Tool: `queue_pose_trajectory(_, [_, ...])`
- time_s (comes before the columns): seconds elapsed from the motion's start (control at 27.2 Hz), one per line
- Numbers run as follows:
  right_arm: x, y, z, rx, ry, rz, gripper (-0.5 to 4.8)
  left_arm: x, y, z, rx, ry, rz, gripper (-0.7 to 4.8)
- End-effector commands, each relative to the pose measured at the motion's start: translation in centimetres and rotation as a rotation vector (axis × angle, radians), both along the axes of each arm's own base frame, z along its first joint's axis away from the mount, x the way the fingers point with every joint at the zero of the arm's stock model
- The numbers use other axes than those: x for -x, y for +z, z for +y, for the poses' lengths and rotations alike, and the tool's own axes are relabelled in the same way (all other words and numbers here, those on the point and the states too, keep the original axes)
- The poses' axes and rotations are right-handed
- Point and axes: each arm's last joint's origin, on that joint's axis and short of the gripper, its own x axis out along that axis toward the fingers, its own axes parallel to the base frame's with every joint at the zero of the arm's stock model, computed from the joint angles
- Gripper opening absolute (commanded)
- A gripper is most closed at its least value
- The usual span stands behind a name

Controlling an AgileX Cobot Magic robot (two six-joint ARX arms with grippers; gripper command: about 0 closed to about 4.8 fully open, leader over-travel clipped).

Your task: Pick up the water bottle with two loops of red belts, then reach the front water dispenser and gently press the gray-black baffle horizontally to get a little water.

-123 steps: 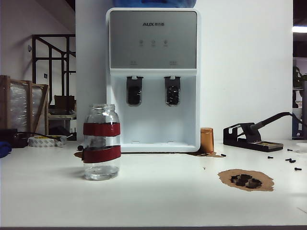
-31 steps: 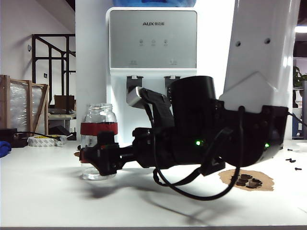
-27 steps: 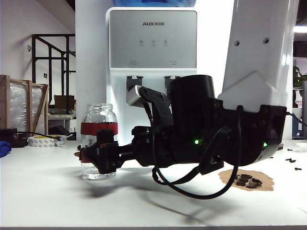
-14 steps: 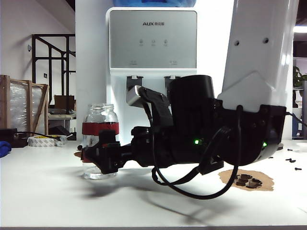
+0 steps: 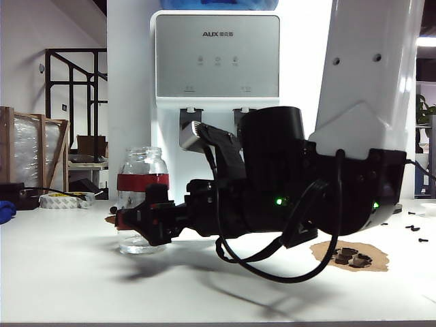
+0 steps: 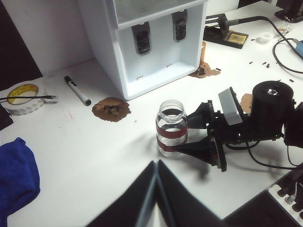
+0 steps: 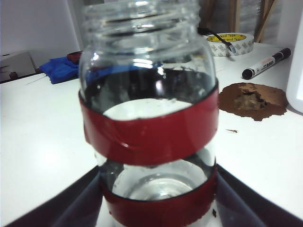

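- Glass water bottle with two dark-red bands stands upright on the white worktop, in front of the water dispenser and to its left in the exterior view; mouth open, not lifted yet.
- Right gripper reaches level at the bottle's lower band, one finger each side; jaws partly apart, and I cannot tell whether the pads press the glass.
- Left gripper hangs above the worktop near the bottle, well off the dispenser; its fingers meet at the tip, jaws closed, empty.
- Risk: grip sits low on a tall bottle, so a lift could tip it, or smooth glass could slip if the jaws bite loosely.
- Risk: uneven closing could shove the bottle sideways and topple it.
- Risk: the gray-black baffle is the right-hand one; its twin sits just beside, so the wrong one could get pushed, or a hard push could overfill.
- Writing: "AUX" on the dispenser's silver-gray panel, small characters after it unreadable; print on the tape roll behind the bottle too small.
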Motion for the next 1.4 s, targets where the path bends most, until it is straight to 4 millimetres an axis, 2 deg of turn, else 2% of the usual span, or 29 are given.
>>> queue_pose_trajectory(0.04, [0.0, 0.3, 0.1, -0.014, 0.014, -0.007, 0.83, 0.0, 0.1, 0.0, -0.003, 0.002, -0.008, -0.01])
queue_pose_trajectory(0.07, [-0.1, 0.4, 0.1, -0.02, 0.013, -0.004, 0.79, 0.0, 0.1, 0.0, -0.003, 0.002, -0.008, -0.01])
queue_pose_trajectory(0.15, [-0.1, 0.5, 0.1, -0.028, 0.013, -0.014, 0.1, 0.0, 0.1, 0.0, -0.003, 0.002, -0.008, -0.01])
queue_pose_trajectory(0.18, [-0.1, 0.7, 0.1, -0.032, 0.012, -0.02, 0.03, 0.0, 0.1, 0.0, -0.003, 0.002, -0.008, -0.01])
queue_pose_trajectory(0.59, [-0.4, 2.2, -0.1, -0.047, -0.105, -0.064, -0.02, 0.0, 0.1, 0.0, -0.003, 0.002, -0.008, -0.01])
queue_pose_trajectory(0.99, [-0.3, 3.5, -1.5, 0.019, -0.454, -0.143, -0.02, 0.0, 0.1, 0.0, -0.003, 0.001, -0.008, -0.01])
queue_pose_trajectory(1.18, [-0.6, 4.0, -2.2, 0.011, -0.704, -0.173, -0.02, 0.0, 0.4, -0.1, 0.018, -0.029, -0.025, -0.01])
queue_pose_trajectory(1.4, [-0.7, 4.5, -2.6, 0.051, -0.827, -0.225, -0.02, -0.3, 1.2, -0.2, 0.053, -0.05, -0.111, -0.01])
